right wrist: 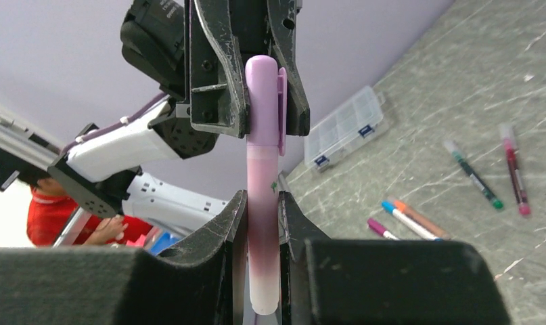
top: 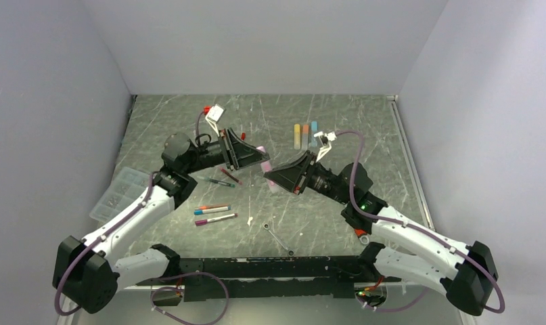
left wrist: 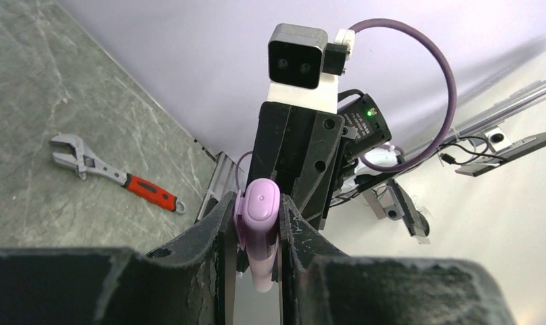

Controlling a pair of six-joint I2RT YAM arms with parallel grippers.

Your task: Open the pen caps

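Note:
A lilac highlighter (right wrist: pixel 262 196) hangs in the air between my two grippers, above the middle of the table. My left gripper (left wrist: pixel 256 227) is shut on its lilac pen cap (left wrist: pixel 262 210), whose clip side presses against one finger. My right gripper (right wrist: pixel 262 227) is shut on the pale barrel, with the barrel's blunt end poking back between the fingers. In the right wrist view the cap (right wrist: pixel 264 101) still sits on the barrel, inside the left gripper's jaws. From above, the two grippers meet tip to tip around the highlighter (top: pixel 264 160).
Three pastel highlighters (top: pixel 305 134) lie side by side at the back. Thin capped markers (top: pixel 212 210) and two more (top: pixel 224 179) lie left of centre. A silver wrench (top: pixel 279 239) lies near the front, a clear organiser box (top: pixel 118 193) at left, and a red-handled wrench (left wrist: pixel 114 175) on the table.

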